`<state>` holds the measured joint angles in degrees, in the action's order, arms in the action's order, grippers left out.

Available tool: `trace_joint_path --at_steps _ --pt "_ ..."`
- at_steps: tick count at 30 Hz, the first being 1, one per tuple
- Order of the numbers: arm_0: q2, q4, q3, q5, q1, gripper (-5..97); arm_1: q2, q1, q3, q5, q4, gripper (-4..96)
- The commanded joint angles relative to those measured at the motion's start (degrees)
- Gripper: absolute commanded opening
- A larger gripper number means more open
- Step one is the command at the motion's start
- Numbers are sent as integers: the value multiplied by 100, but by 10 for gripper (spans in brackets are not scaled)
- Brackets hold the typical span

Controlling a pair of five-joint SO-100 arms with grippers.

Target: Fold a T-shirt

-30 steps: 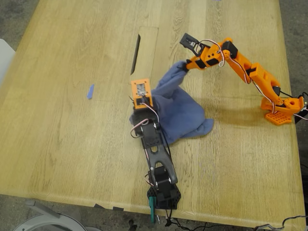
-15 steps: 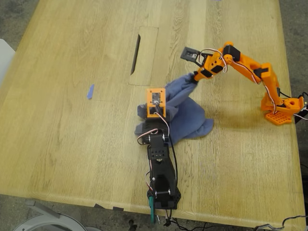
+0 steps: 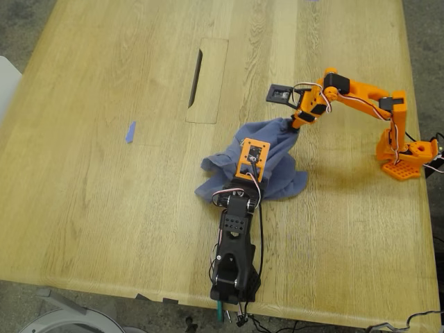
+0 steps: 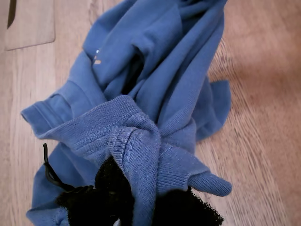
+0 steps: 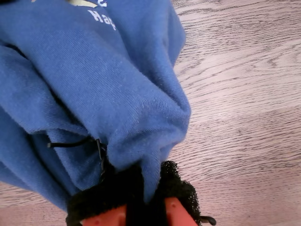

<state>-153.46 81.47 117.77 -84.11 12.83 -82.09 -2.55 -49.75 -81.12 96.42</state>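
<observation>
Shifted toward the exterior view's right over the last second, both arms hauling the cloth along. Clamped now on a bunched ribbed edge with my first claw [image 4: 141, 207], pinched shut on another fold with my second claw [image 3: 296, 123]. T-shirt [image 3: 277, 177] heaped crumpled on the desk [image 3: 104, 208], right of centre in the exterior view, strung between both claws. Best to draw the two grips apart and spread the cloth flat before any fold, keeping both pinches firm.
</observation>
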Motion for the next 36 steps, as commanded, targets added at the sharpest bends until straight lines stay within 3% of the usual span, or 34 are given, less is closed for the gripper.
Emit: trace_joint_path --at_steps 1,12,25,36 --pt "-246 -9 26 -44 308 0 -650 -114 -352 26 26 5" --pt "-299 202 246 -62 1389 0 -2373 -765 -3182 123 -536 5" --pt "-396 246 1020 -114 3076 0 -3349 -1477 -5440 158 -1846 4" --pt "-334 -193 1591 -176 3920 0 -4157 -2048 -7260 281 -2830 3"
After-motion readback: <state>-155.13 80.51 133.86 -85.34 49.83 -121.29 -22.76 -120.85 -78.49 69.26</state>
